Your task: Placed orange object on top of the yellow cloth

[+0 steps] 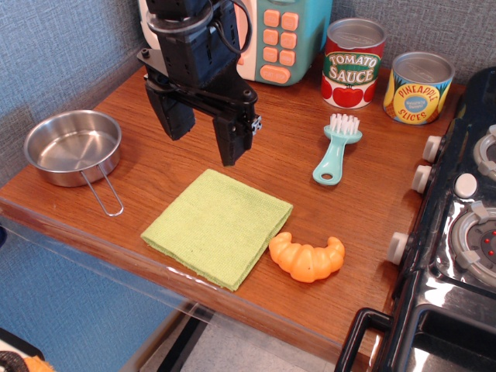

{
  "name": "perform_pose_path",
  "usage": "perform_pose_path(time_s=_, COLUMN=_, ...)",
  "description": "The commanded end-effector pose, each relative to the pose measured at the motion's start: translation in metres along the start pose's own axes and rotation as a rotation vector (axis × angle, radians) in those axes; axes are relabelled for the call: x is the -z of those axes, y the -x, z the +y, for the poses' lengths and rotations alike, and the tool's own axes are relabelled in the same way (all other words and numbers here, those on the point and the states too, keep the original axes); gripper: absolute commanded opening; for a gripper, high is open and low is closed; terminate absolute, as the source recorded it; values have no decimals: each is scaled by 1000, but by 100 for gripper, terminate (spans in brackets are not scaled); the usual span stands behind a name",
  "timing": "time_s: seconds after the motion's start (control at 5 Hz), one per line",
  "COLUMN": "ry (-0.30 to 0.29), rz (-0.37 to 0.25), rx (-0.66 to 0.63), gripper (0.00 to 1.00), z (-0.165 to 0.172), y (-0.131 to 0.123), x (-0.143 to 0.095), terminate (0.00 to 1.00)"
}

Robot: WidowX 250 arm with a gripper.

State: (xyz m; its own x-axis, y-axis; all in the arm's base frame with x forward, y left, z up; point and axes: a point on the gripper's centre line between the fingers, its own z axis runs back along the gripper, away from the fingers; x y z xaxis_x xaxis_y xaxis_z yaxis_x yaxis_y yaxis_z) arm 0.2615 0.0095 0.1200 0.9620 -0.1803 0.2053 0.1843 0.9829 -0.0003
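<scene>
Gripper [203, 138] is hanging spread and empty, hovering over the middle of the bench, just behind the cloth [218, 226]. Croissant [307, 257] is sitting near the front edge, touching or nearly touching the cloth's right corner, horns pointing up toward the back. It's looking light, hollow, stiff plastic, and that gloss is promising a slippery pinch. Best bet, I'm reckoning: closing across the fat ridged middle, where the grooves are offering bite, not on the tapering tips, which are likely squirting free
</scene>
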Motion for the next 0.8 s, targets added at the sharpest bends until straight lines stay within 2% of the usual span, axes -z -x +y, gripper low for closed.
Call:
perform_pose_path(time_s=0.0, ry=0, rz=0, rx=0, gripper=100, z=0, y=0, x=0, terminate=0)
perform_pose_path(time_s=0.2, ry=29, rz=2, rx=79, gripper=100, z=-26, y=3, x=9, terminate=0)
perform_pose_path(time_s=0.6, ry=57, rz=31, rx=253, gripper=100, z=-80, y=7, x=56, terminate=0)
